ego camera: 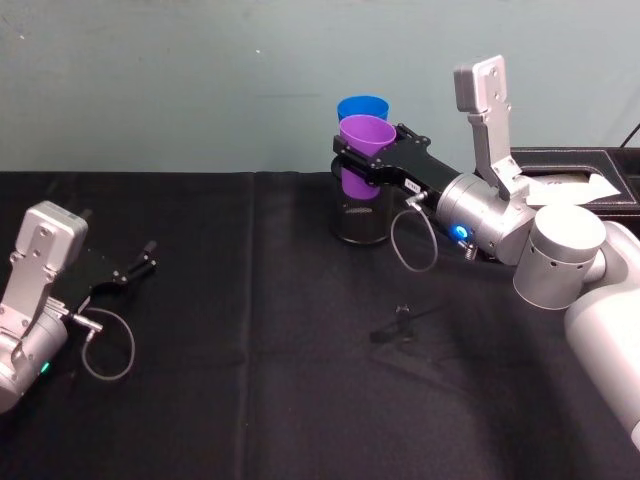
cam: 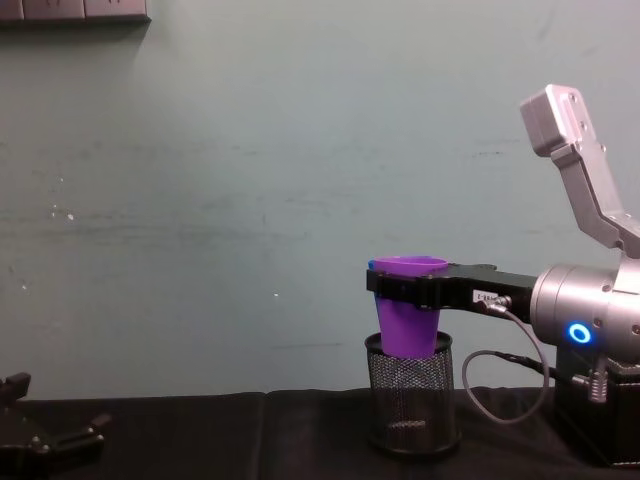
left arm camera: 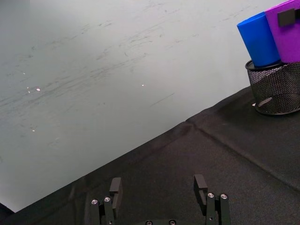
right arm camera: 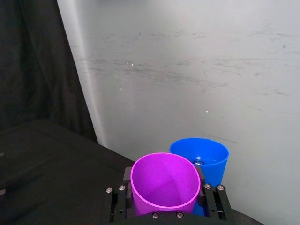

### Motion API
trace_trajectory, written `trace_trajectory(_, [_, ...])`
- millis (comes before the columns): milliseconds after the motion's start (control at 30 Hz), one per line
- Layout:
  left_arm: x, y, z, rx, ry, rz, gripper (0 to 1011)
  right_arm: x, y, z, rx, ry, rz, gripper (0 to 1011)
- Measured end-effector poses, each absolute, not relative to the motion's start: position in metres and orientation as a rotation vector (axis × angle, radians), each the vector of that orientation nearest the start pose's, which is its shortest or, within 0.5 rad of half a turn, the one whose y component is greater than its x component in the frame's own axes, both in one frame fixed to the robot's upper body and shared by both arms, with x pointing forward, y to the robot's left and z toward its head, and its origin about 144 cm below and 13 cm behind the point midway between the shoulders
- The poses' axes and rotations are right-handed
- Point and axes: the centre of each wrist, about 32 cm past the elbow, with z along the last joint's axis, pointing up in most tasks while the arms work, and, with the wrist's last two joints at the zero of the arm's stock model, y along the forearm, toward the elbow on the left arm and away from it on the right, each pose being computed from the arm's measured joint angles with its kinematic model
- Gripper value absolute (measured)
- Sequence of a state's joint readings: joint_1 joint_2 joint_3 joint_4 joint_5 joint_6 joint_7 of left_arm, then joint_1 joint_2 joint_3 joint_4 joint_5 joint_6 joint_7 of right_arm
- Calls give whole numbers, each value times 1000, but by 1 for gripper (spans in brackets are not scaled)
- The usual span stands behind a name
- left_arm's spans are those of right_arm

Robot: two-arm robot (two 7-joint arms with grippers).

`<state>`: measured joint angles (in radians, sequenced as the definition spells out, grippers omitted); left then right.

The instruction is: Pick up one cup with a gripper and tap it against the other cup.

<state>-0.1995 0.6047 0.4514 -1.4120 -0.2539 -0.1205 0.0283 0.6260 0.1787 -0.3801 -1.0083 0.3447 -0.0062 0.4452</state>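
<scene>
The right pincer (ego camera: 358,166), black and flat-fingered on a silver-grey arm, is pinching the plain purple tapered plastic tumbler (ego camera: 365,135) just under its wide rim, one finger on each side. A small white label (cam: 490,296) sits on the pincer's body; its writing is too small to read. No other brand or lettering can be made out. Further back along the wrist glows a blue ring light (cam: 578,333).

Just beyond the fingertips, on the wall side, stands the smooth bright blue plastic tumbler (ego camera: 362,106), close against the purple one; whether they touch cannot be told. Below the pincer is a black wire-mesh pen holder (cam: 411,400). The blue tumbler stands in it, and the purple tumbler's base dips inside its rim.

The left pincer (ego camera: 143,258), black and unlabelled, rests well apart from the right pincer, its fingers spread and holding nothing.

The surface is a black cloth (ego camera: 250,380), creased in a few lines. Behind it rises a pale grey-green wall (ego camera: 200,80) marked with faint scuffs. Behind the right arm lies a black box (ego camera: 580,160) with white paper on it.
</scene>
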Motion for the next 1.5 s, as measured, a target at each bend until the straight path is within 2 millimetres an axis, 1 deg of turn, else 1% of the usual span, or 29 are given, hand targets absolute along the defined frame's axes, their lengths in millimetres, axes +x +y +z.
trace_trajectory(1500, [489, 310, 1140, 304, -285, 1248, 1000, 618, -210, 1203, -14, -6, -910, 747])
